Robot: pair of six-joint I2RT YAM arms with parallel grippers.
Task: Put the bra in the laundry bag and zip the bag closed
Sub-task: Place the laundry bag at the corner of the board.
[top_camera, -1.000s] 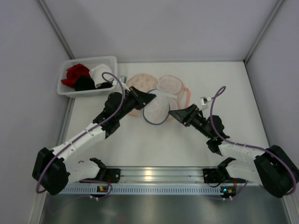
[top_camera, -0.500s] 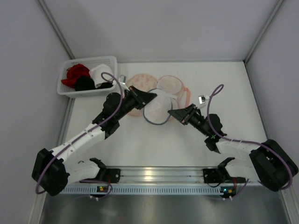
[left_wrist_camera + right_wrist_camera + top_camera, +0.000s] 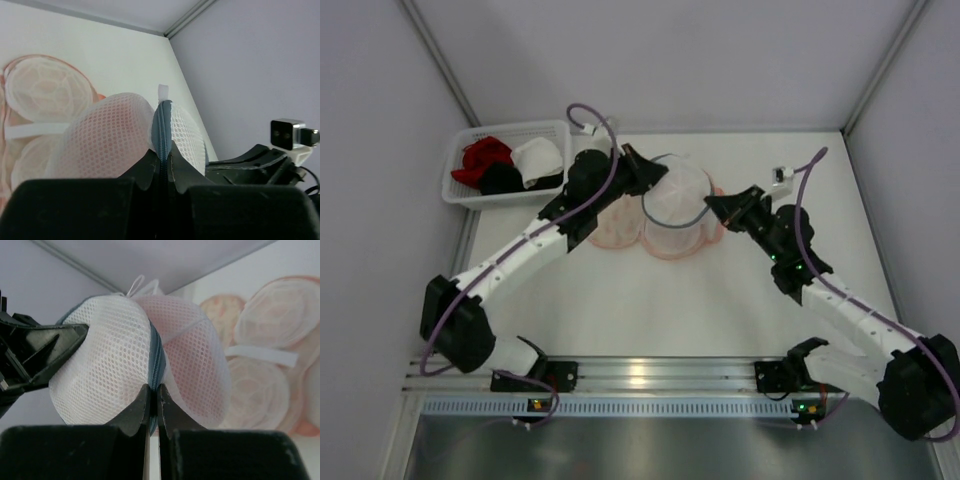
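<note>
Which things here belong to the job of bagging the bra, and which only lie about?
Belong to the job: laundry bag, bra, left gripper and right gripper, both shut on the bag's zip rim.
Lying about: basket, red garment, black garment, white garment.

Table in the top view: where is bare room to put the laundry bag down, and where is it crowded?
Free: the table strip between the bra and the arm bases, and the far right corner beyond the right gripper. Crowded: far left, where the basket, the left gripper, and the laundry bag held over the bra sit close.
</note>
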